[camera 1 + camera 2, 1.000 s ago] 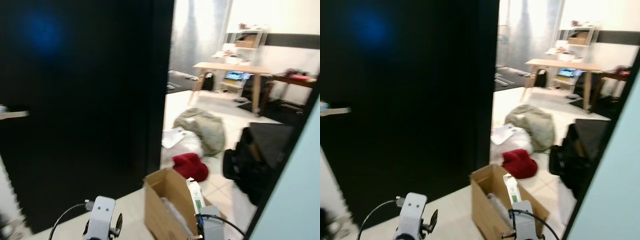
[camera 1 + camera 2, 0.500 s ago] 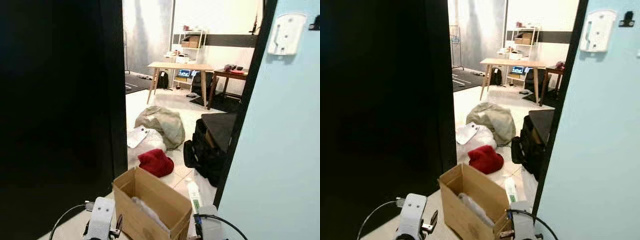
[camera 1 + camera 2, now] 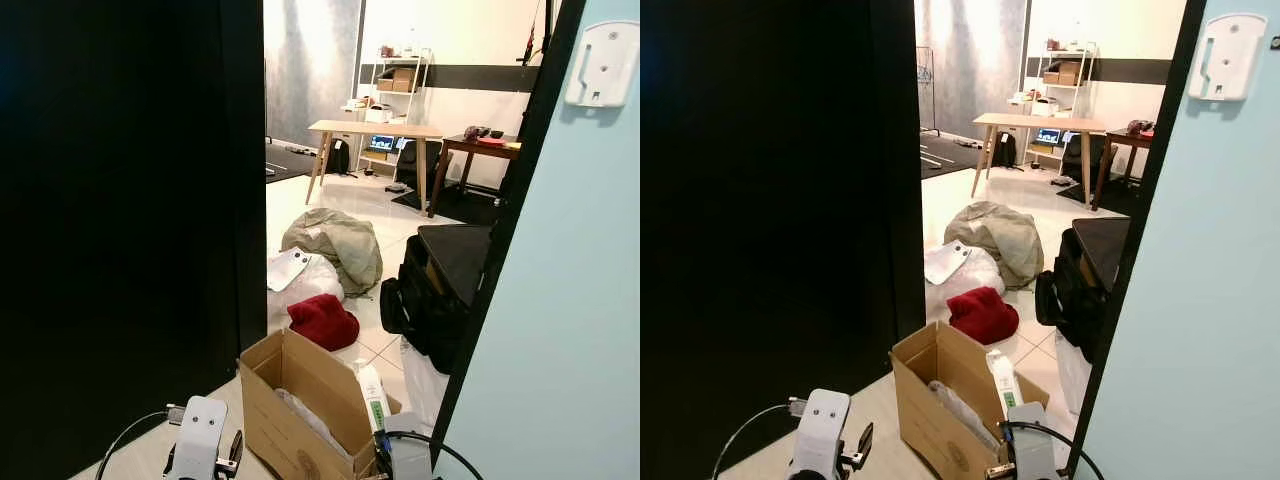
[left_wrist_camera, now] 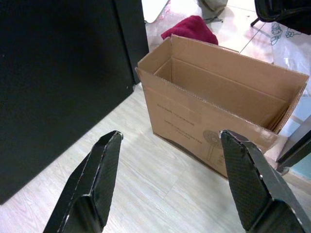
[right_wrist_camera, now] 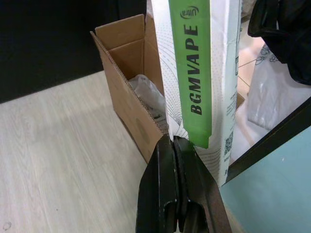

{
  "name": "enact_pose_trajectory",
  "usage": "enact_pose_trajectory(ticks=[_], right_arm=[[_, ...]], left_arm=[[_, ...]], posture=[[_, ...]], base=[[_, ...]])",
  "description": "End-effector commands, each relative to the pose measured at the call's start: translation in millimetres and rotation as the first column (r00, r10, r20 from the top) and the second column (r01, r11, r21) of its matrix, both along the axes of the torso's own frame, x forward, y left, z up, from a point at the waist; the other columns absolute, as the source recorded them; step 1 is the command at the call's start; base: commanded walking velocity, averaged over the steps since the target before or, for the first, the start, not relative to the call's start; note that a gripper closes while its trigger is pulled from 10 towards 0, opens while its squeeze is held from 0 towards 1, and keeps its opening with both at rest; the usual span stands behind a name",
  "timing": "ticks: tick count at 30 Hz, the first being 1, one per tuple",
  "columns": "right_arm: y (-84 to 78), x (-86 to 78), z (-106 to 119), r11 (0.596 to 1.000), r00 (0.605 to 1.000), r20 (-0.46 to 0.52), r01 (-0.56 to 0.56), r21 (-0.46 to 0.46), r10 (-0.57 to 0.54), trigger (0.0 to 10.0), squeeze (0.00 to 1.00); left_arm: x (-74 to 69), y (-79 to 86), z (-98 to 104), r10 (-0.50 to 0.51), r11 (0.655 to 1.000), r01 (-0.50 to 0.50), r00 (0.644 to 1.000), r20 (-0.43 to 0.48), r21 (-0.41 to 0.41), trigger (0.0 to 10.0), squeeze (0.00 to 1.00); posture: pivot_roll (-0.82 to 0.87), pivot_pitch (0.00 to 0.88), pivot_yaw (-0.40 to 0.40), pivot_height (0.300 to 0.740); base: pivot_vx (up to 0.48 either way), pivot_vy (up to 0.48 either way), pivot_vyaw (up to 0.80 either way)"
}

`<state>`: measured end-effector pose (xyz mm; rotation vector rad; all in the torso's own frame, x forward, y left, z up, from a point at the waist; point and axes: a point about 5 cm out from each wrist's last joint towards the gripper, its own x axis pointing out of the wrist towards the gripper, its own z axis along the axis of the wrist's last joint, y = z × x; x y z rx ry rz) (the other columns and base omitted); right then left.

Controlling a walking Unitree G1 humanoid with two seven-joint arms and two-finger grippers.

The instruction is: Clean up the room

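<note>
The right pincer (image 5: 176, 145) is closed on a white-green package (image 5: 197, 73) beside the cardboard box (image 4: 218, 107); the left pincer (image 4: 170, 160) stands wide open before the box.

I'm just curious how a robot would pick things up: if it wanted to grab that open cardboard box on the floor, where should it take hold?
Probably the top edge of a long wall of the cardboard box, coming from above. The box stands upright with its flaps open, so that thin rim is exposed and would fit between the open left gripper, one finger inside and one outside. The right gripper is already pinching a green-and-white package.
</note>
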<state>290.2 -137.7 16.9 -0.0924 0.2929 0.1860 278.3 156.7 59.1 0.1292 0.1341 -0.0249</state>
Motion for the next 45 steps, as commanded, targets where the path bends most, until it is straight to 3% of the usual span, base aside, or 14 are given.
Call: enact_pose_trajectory(ticks=[1, 33, 45], right_arm=[[0.9, -2.0, -3.6, 1.000, 1.000, -0.021, -0.018, -0.010, 0.017, 10.0, 0.00], [4.7, -6.2, -7.0, 1.000, 0.999, -0.030, -0.027, 0.011, 0.028, 10.0, 0.00], [3.2, -11.2, -10.9, 0.999, 0.999, -0.045, -0.028, 0.015, 0.029, 10.0, 0.00]], left_arm=[[-2.4, -0.7, -0.1, -0.005, 1.000, 0.005, 1.000, 0.006, -0.016, 10.0, 0.00], [-6.3, 1.7, 0.7, -0.021, 1.000, 0.021, 1.000, 0.010, -0.007, 10.0, 0.00], [-7.0, 1.2, -0.3, -0.033, 0.999, 0.033, 0.999, 0.003, -0.006, 10.0, 0.00]], posture=[[0.06, 0.058, -0.034, 0.740], [0.07, 0.051, -0.030, 0.740], [0.06, 0.061, -0.029, 0.740]], base=[[0.247, 0.000, 0.00], [0.289, 0.000, 0.00], [0.273, 0.000, -0.71]])
